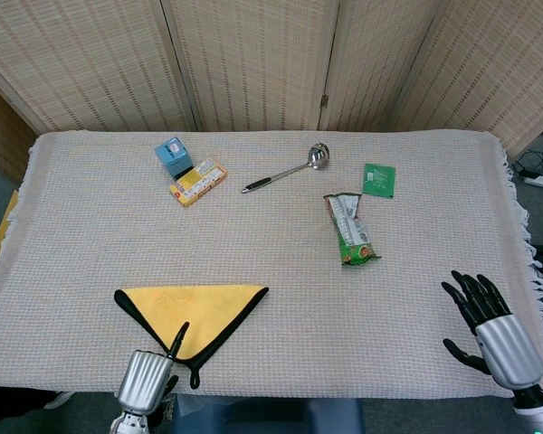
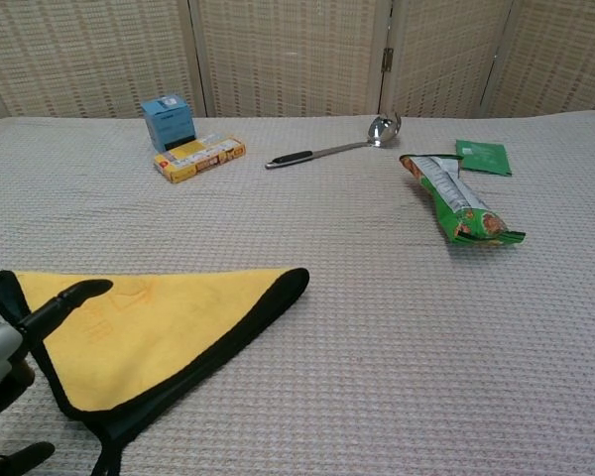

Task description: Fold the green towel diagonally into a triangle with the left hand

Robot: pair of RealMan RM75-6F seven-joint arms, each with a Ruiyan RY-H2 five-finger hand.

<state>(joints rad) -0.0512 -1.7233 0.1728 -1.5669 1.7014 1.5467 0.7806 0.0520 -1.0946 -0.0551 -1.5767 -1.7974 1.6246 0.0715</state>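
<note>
No writing on any package is sharp enough to read: the blue carton [image 1: 173,155] and the yellow box [image 1: 197,181] just beside it in the upper left of the head view show only blurred print, and the same goes for the green snack packet [image 1: 351,229] right of centre and the small green sachet [image 1: 378,179] above it.

The towel [image 1: 192,313], which shows yellow with a black border rather than green, lies folded into a triangle at the lower left of the tabletop [image 1: 281,262]. Its long straight edge runs left to right across the frame, and its apex points toward the bottom edge, where a short black loop hangs off the tip. In the chest view the towel [image 2: 139,332] sits at the lower left, its right corner reaching toward the middle.

The left hand [image 1: 147,380] is at the bottom edge, holding nothing, one finger stretched out over the towel's lower part. The right hand [image 1: 482,318] hovers at the lower right, fingers spread and empty, well apart from the towel.

A metal ladle [image 1: 287,169] with a black handle lies slantwise in the upper middle.
</note>
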